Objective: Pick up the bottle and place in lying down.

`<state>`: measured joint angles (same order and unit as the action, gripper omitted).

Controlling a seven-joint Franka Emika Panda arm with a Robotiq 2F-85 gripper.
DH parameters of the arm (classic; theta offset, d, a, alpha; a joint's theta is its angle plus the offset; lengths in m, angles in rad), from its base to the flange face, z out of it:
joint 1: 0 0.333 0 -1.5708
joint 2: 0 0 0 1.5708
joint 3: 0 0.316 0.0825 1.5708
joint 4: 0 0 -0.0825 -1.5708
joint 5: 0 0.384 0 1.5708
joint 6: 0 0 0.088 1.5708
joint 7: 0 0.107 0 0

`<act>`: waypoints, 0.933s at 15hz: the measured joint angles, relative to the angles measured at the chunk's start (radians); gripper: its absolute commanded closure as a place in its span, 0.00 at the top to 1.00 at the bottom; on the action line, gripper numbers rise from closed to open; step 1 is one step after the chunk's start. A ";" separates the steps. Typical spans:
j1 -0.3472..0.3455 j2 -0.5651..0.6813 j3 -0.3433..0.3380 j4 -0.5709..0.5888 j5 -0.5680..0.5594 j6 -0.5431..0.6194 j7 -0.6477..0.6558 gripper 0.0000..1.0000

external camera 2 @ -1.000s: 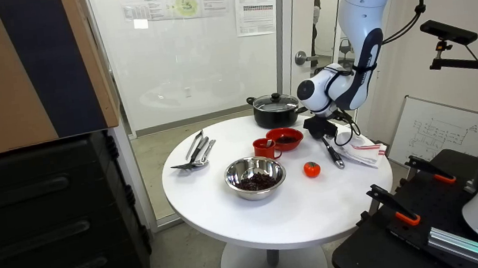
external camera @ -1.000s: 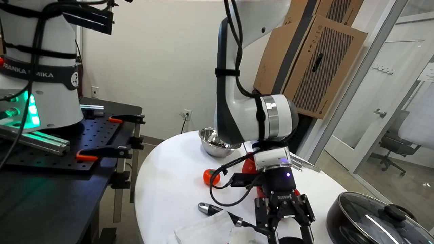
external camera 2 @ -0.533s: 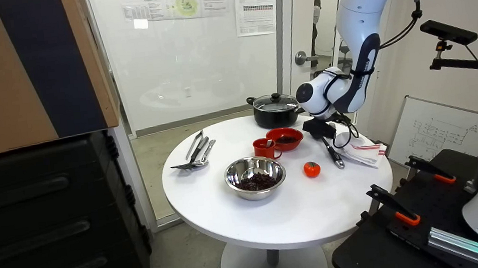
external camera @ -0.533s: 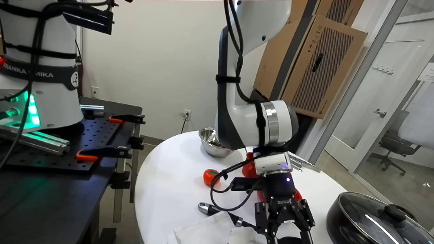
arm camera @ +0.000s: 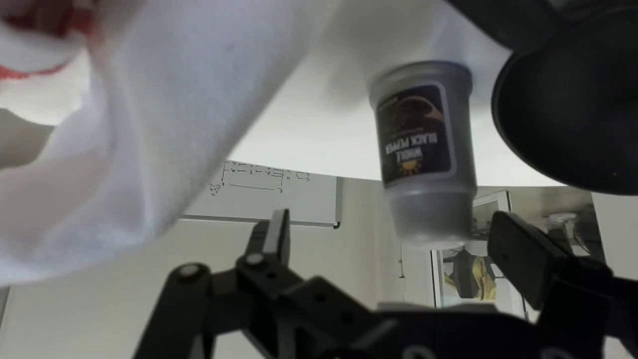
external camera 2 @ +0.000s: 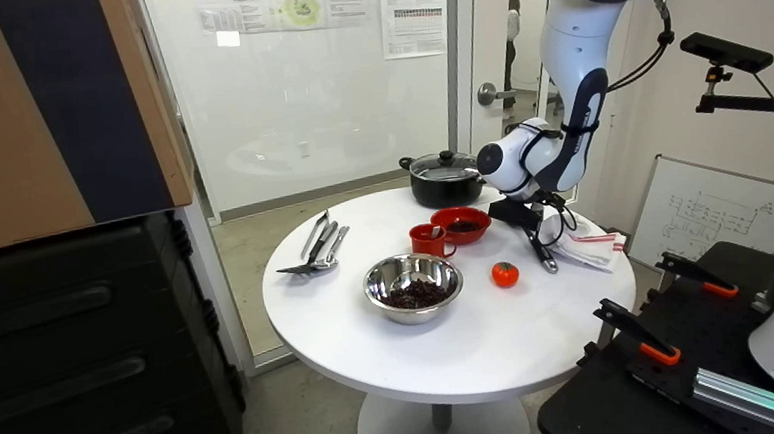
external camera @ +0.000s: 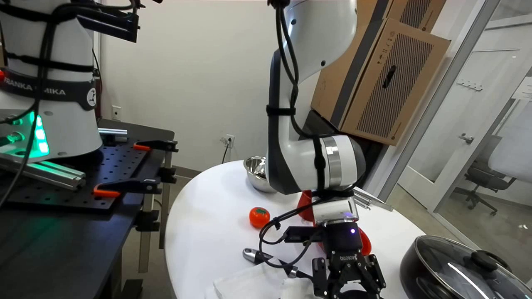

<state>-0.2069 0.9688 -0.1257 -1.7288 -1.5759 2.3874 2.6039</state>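
In the wrist view a cloth [arm camera: 154,109] at left and a ladle [arm camera: 578,114] at right flank the bottle [arm camera: 423,154] standing upright on the counter [arm camera: 314,134], and the end effector [arm camera: 391,229], near a red bowl [external camera 2: 474,239] and a pot [external camera 2: 441,193] in both exterior views, sits lower than a second ago, fingers [arm camera: 523,254] parted.

In an exterior view, arm [external camera: 303,162] and gripper [external camera: 348,286] now sit farther toward six o'clock, their cable [external camera: 277,224] baring more of the tomato [external camera: 259,217].
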 measured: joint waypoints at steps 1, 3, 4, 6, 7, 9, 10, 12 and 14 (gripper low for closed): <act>0.000 0.008 0.000 0.009 0.004 -0.002 -0.001 0.74; 0.000 0.023 -0.001 0.027 0.015 -0.004 -0.003 0.60; 0.000 0.029 -0.001 0.035 0.022 -0.005 -0.005 0.53; 0.000 0.038 -0.002 0.050 0.036 -0.006 -0.009 0.37; 0.000 0.041 -0.003 0.056 0.041 -0.006 -0.012 0.29; 0.000 0.048 -0.005 0.069 0.051 -0.006 -0.014 0.15; 0.000 0.050 -0.006 0.074 0.054 -0.008 -0.015 0.12; 0.000 0.051 -0.008 0.083 0.061 -0.013 -0.018 0.10; 0.000 0.052 -0.010 0.088 0.066 -0.014 -0.018 0.09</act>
<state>-0.2069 1.0206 -0.1352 -1.6411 -1.5095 2.3736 2.5858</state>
